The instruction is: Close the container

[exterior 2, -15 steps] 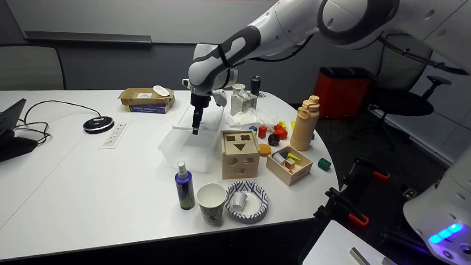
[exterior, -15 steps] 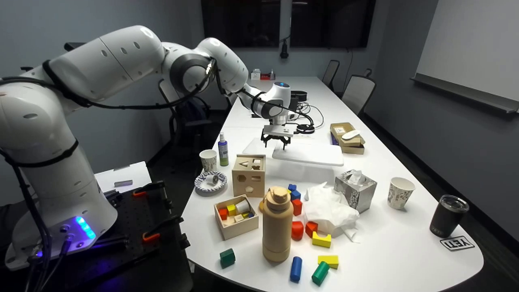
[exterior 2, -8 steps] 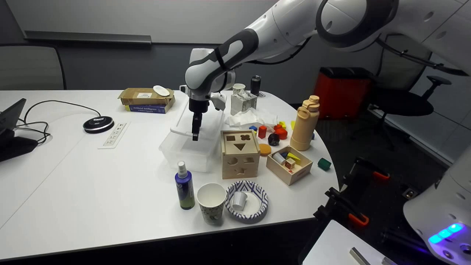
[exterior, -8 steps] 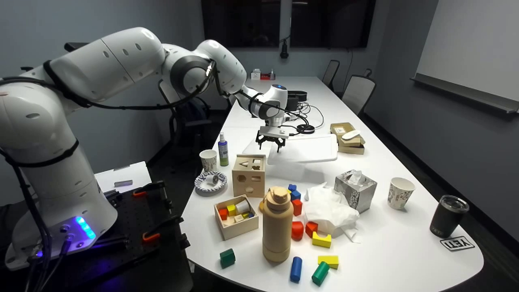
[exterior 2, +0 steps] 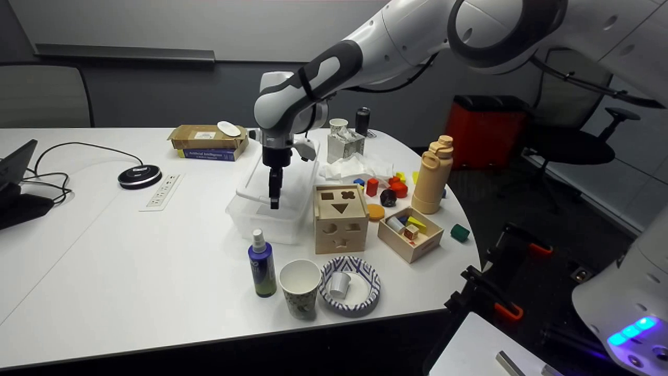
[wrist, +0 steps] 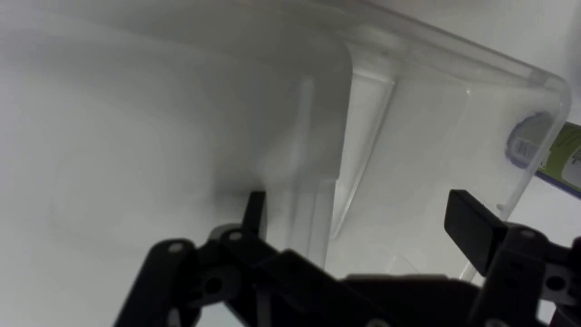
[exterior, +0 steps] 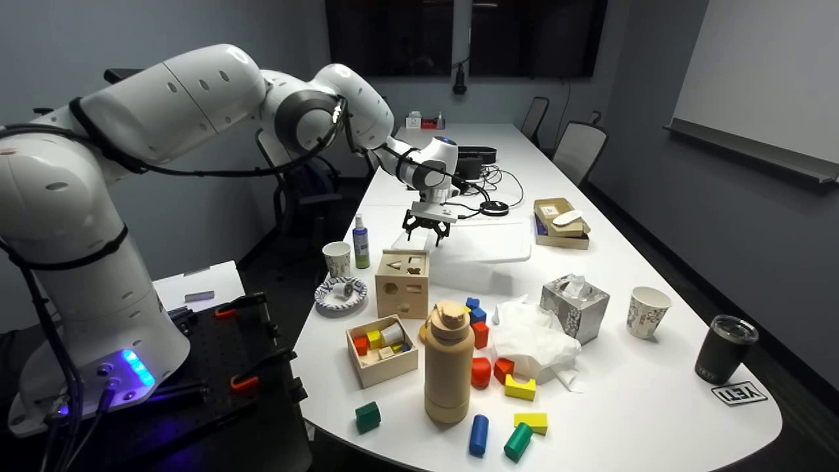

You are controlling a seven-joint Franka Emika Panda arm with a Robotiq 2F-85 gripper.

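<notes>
The container [exterior 2: 282, 232] is a low, clear-white box on the table. Its flat white lid [exterior 2: 255, 183] lies over the far part and leaves the end toward the spray bottle uncovered. In the wrist view the lid [wrist: 136, 127] fills the left and the container's open end [wrist: 422, 136] shows at the right. My gripper [wrist: 358, 206] is open. One finger is over or on the lid near its edge, the other above the open end; contact cannot be told. In an exterior view my gripper [exterior: 423, 239] is above the lid's [exterior: 498, 242] left end.
A wooden shape cube [exterior 2: 340, 230] stands close beside the container. A spray bottle [exterior 2: 262, 266], a paper cup [exterior 2: 300, 290] and a patterned plate [exterior 2: 373, 292] stand in front. A tissue box [exterior: 575, 308], crumpled tissue [exterior: 531, 337] and a tan bottle [exterior: 449, 367] are also near.
My gripper has moved toward the spray bottle end of the container and a little lower. The lid has slid the same way and covers more of the box. The gripper stays open.
</notes>
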